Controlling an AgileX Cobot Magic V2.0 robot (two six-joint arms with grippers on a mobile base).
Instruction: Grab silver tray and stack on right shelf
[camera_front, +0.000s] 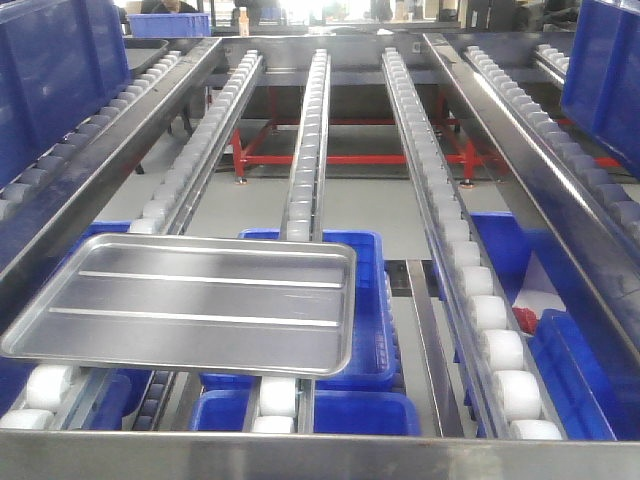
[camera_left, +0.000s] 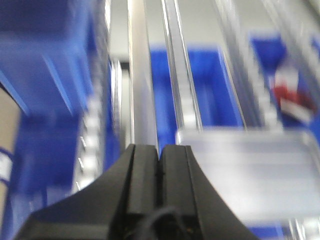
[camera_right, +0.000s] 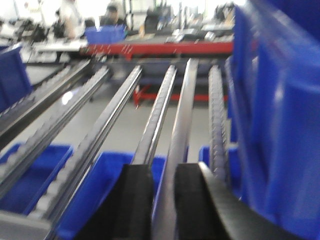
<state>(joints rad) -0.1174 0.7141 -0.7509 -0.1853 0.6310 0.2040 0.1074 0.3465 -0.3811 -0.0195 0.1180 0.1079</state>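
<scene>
silver tray (camera_front: 190, 300) lies flat, long axis crosswise on the right shelf (camera_front: 308, 140).

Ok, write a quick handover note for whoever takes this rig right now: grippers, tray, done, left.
Left gripper: shut, empty, silver tray ahead on its right.
Right gripper: open, empty, above the rails.
Silver tray lies free on the right shelf's white rollers, front left, just behind the front bar.
Done: placement, apparently. Left: check it sits steady, then withdraw both arms.

One silver tray (camera_front: 185, 300), three middle roller rails (camera_front: 305, 150), several blue bins (camera_front: 340, 412)
</scene>
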